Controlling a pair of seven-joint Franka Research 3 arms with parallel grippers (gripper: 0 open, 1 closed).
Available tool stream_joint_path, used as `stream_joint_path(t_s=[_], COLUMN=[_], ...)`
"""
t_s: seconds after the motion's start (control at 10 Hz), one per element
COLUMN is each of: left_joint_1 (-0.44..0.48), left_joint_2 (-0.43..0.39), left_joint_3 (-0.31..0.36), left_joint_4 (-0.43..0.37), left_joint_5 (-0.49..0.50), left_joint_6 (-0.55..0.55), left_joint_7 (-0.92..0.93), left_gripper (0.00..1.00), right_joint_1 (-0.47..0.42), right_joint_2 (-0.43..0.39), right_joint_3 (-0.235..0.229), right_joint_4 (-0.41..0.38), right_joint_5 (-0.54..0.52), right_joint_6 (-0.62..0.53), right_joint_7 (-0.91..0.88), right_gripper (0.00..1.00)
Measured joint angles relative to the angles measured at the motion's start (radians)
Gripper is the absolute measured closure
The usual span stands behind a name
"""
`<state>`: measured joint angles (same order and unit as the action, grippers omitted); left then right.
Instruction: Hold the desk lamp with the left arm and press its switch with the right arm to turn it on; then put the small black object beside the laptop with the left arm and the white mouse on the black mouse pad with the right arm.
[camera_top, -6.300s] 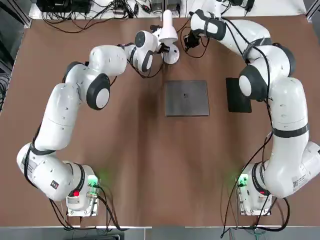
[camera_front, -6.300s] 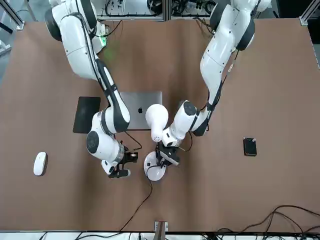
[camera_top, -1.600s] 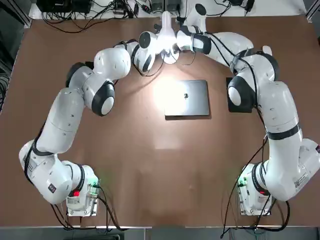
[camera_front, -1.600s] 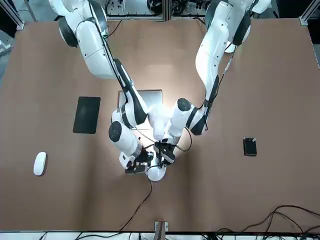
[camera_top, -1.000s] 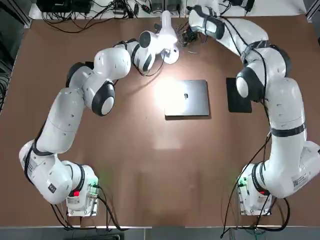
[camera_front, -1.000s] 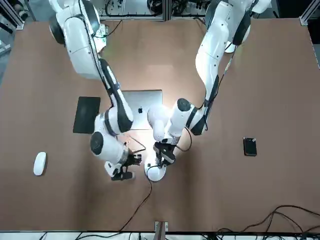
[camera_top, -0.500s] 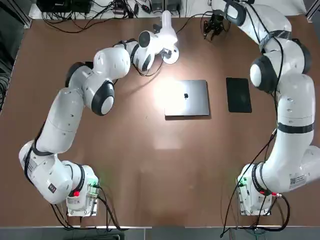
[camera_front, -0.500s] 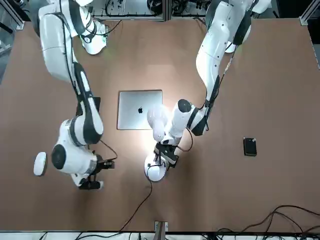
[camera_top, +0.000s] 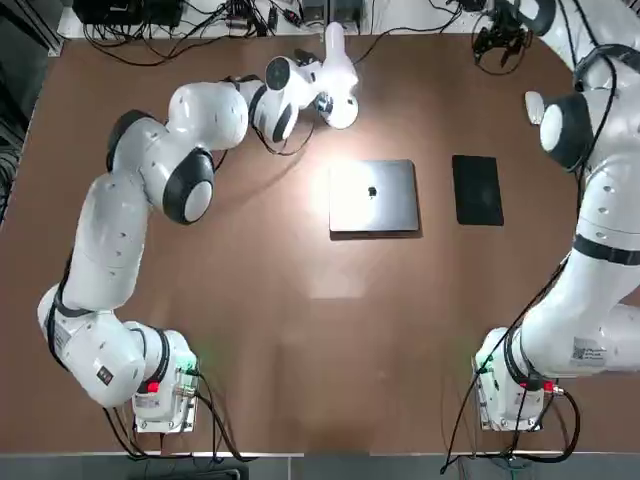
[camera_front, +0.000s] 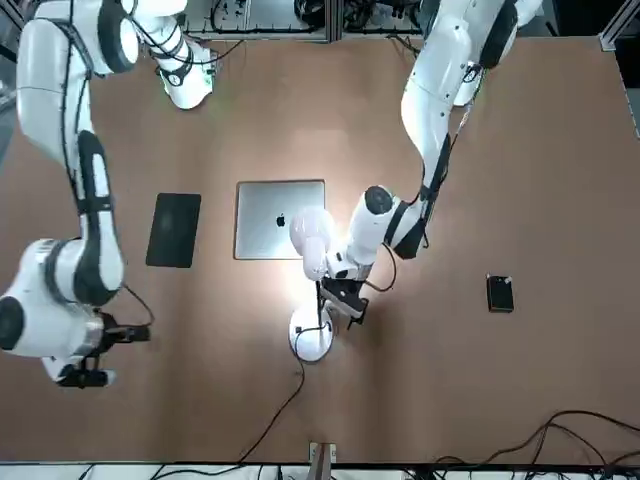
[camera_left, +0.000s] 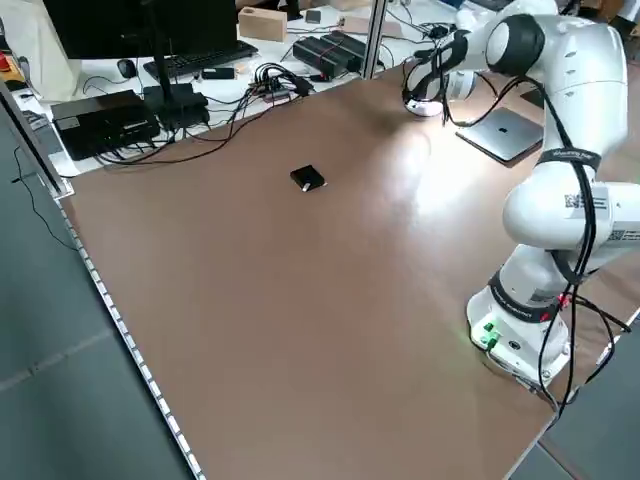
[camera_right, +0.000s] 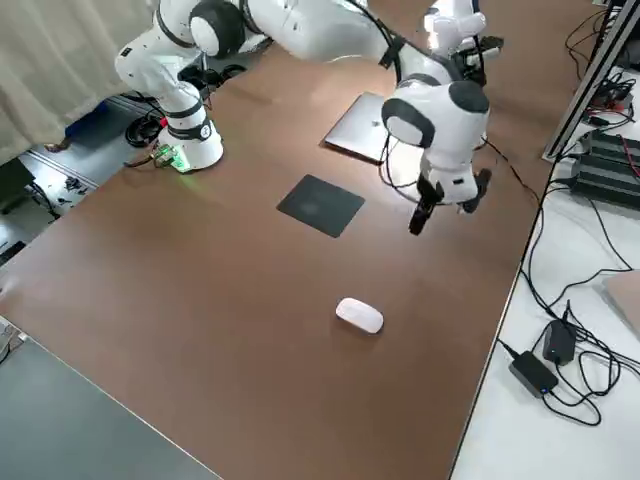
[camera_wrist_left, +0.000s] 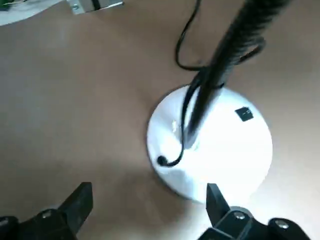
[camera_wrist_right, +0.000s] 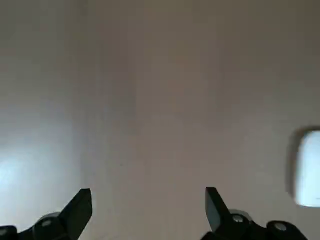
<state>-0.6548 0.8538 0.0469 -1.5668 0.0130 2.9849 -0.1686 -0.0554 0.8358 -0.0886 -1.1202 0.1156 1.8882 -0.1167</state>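
The white desk lamp (camera_top: 338, 70) stands lit at the table's far edge, its round base (camera_wrist_left: 212, 145) just beyond my left gripper's tips. My left gripper (camera_wrist_left: 146, 202) (camera_front: 340, 295) is open, with the stem not between its fingers. The small black object (camera_front: 500, 293) (camera_left: 308, 179) lies alone on the robot's left half; the left arm hides it from overhead. The white mouse (camera_right: 359, 315) (camera_wrist_right: 307, 167) lies near the far right corner. My right gripper (camera_right: 447, 205) (camera_wrist_right: 145, 210) hovers open above the table, a short way from the mouse.
A closed silver laptop (camera_top: 373, 195) lies mid-table in the lamp's glow, with the black mouse pad (camera_top: 477, 189) to its right. The lamp's cord (camera_front: 280, 405) trails off the far edge. Cables and boxes crowd the shelf (camera_left: 200, 70) behind the table.
The lamp went from dark to lit. My right arm then swung from the lamp base out toward the far right corner. The left gripper has drawn slightly back from the stem.
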Motion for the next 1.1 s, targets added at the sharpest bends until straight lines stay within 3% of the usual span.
stream_joint_path(t_s=[0.2,0.4,0.7,1.1], left_joint_1=[0.028,0.070,0.151,0.213], left_joint_2=[-0.090,-0.187,-0.337,-0.464], left_joint_3=[0.000,0.001,0.002,0.003], left_joint_4=[-0.120,-0.198,-0.213,-0.213], left_joint_5=[0.000,0.000,0.000,-0.004], left_joint_6=[-0.005,-0.104,-0.308,-0.517], left_joint_7=[0.027,0.042,0.124,0.116], left_gripper=[0.00,0.00,0.00,0.00], right_joint_1=[-0.130,-0.227,-0.240,-0.242], right_joint_2=[0.003,0.018,0.056,0.129], right_joint_3=[0.000,0.002,0.013,0.014], right_joint_4=[-0.003,-0.007,-0.026,-0.031], right_joint_5=[-0.002,-0.002,-0.003,-0.004], right_joint_6=[0.024,0.097,0.177,0.268], right_joint_7=[-0.141,-0.269,-0.296,-0.339], right_gripper=[0.00,0.00,0.00,0.00])
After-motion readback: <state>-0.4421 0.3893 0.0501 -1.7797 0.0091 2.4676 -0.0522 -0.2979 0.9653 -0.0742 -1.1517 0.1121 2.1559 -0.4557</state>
